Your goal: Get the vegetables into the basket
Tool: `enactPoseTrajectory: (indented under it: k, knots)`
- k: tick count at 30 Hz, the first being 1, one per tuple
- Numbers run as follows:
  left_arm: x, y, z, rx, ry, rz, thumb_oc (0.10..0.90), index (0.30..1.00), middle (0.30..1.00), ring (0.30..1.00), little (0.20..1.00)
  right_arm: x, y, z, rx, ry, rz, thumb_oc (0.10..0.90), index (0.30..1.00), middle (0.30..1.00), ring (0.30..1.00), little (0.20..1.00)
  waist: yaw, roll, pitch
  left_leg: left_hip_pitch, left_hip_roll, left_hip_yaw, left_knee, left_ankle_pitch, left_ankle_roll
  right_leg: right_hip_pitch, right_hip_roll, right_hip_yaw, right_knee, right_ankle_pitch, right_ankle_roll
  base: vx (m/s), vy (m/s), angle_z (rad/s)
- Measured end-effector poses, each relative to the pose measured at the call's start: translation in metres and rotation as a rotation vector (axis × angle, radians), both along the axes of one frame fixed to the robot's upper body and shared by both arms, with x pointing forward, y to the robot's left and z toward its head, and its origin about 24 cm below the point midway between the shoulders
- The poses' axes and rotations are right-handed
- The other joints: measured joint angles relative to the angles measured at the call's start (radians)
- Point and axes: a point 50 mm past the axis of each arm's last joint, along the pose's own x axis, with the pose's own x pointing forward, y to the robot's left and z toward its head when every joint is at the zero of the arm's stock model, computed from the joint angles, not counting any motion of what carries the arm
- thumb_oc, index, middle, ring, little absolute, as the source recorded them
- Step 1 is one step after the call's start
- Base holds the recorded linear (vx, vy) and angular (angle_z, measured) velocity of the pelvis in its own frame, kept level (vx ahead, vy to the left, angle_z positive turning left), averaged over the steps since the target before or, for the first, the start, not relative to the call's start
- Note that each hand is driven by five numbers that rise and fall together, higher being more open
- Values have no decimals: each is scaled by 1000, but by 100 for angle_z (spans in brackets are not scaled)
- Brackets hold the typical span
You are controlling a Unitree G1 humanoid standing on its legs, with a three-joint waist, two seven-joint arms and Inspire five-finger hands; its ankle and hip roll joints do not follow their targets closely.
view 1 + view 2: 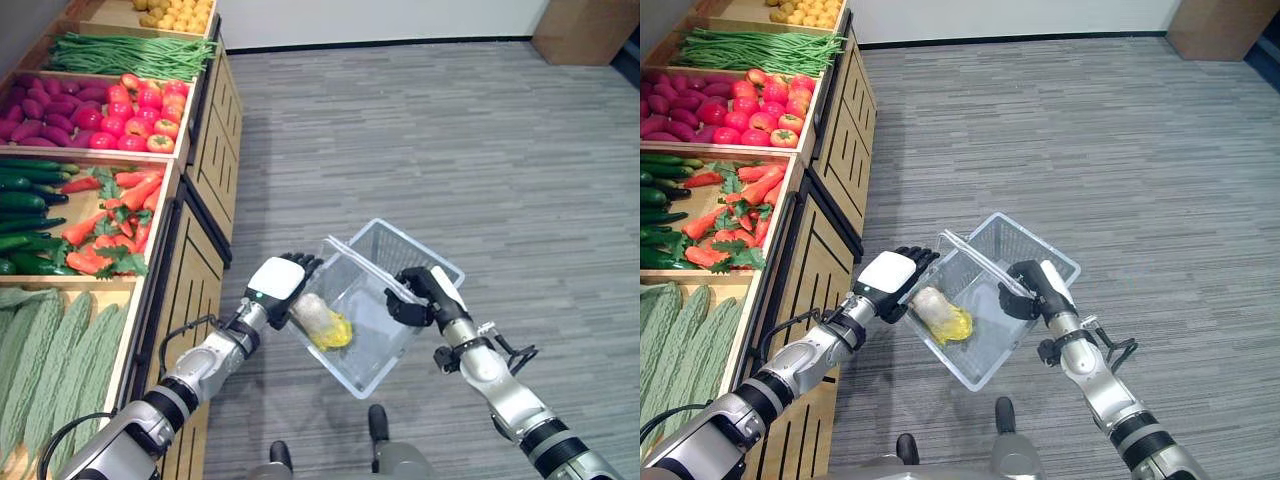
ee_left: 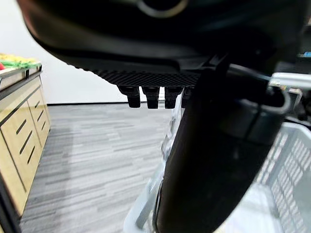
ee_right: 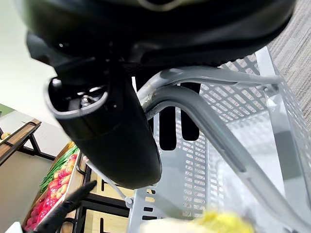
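Grey plank flooring spreads beneath a basket (image 1: 395, 300) being held up beside the produce shelves (image 1: 150, 230). Inside it a pale, yellow-tipped cabbage (image 1: 325, 322) is seen lying against the near wall. The right hand (image 1: 425, 292) is curled round the basket's handle (image 1: 365, 265); the left hand (image 1: 285, 280) is kept with fingers straight at the rim. A tip is judged possible: the basket is tilted, so the cabbage could be rolled out if the handle slips.

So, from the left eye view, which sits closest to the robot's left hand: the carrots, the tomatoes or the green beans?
From the left hand:
1. Carrots, in the stand's nearest of the three bins.
2. Tomatoes, one bin farther back.
3. Green beans, farther back again.
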Motion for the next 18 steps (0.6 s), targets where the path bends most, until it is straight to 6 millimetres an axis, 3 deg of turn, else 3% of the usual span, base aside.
enactPoseTrajectory:
  k: [4,8,17,18]
  knots:
    - [-3,-8,6,-50,-29,-37,900,1000,1000,1000,1000,-1,1,-4,8,13,-7,400,300,300,300,300,1,-1,0,2,-1,0,0,0,0,2,-1,0,0,0,0,0,0,0]
    - [-12,-4,7,-209,-26,19,900,1000,1000,1000,1000,-5,0,-11,11,35,-33,400,300,300,300,300,1,-4,-2,5,2,0,0,0,0,6,2,-1,0,0,0,0,0,0]
    - [-76,35,-53,-554,328,361,900,1000,1000,1000,1000,-43,-41,-57,-26,208,-276,400,300,300,300,300,26,-7,-7,15,6,-14,0,0,0,22,2,-15,-6,-11,-2,5,-6,5]
    - [-92,49,-74,-658,451,511,900,1000,1000,1000,1000,-53,-53,-66,-50,252,-326,400,300,300,300,300,31,-7,-15,13,6,-22,0,0,0,24,-4,-21,-6,-19,1,-4,-8,12]
